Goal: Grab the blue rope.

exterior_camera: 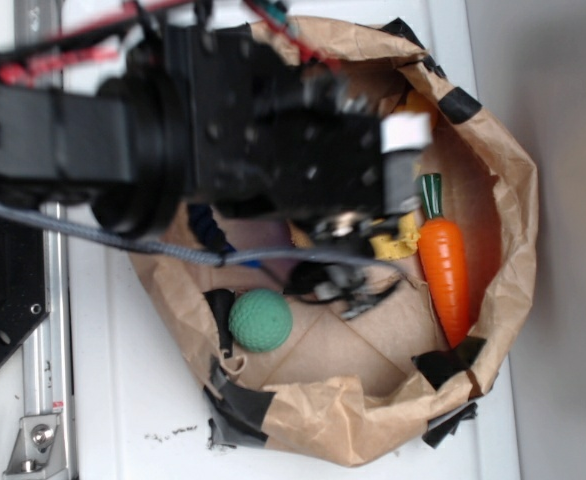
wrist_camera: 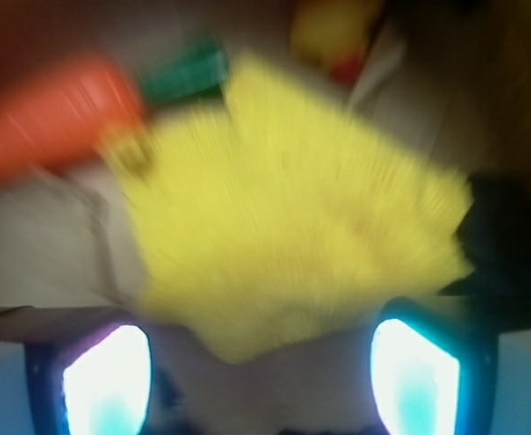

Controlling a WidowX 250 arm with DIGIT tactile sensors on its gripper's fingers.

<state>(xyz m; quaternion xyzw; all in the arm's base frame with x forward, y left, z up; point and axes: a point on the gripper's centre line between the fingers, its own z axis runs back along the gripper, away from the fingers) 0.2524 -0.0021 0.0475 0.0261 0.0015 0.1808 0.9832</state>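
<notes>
The blue rope (exterior_camera: 206,226) shows only as a short dark twisted piece under the black arm, at the left inside the brown paper bag (exterior_camera: 508,190). Most of it is hidden. My gripper (exterior_camera: 339,284) hangs low in the middle of the bag, right of that piece. In the blurred wrist view my gripper (wrist_camera: 261,376) is open, with its two glowing fingertips (wrist_camera: 107,381) wide apart and nothing between them. A yellow cloth (wrist_camera: 293,208) lies just ahead of them. The rope is not clear in the wrist view.
An orange toy carrot (exterior_camera: 445,268) with a green top lies at the bag's right side and also shows in the wrist view (wrist_camera: 48,113). A green ball (exterior_camera: 261,320) sits at the lower left. A yellow toy (wrist_camera: 333,27) lies beyond the cloth. The robot's grey cable (exterior_camera: 123,240) crosses the bag's left rim.
</notes>
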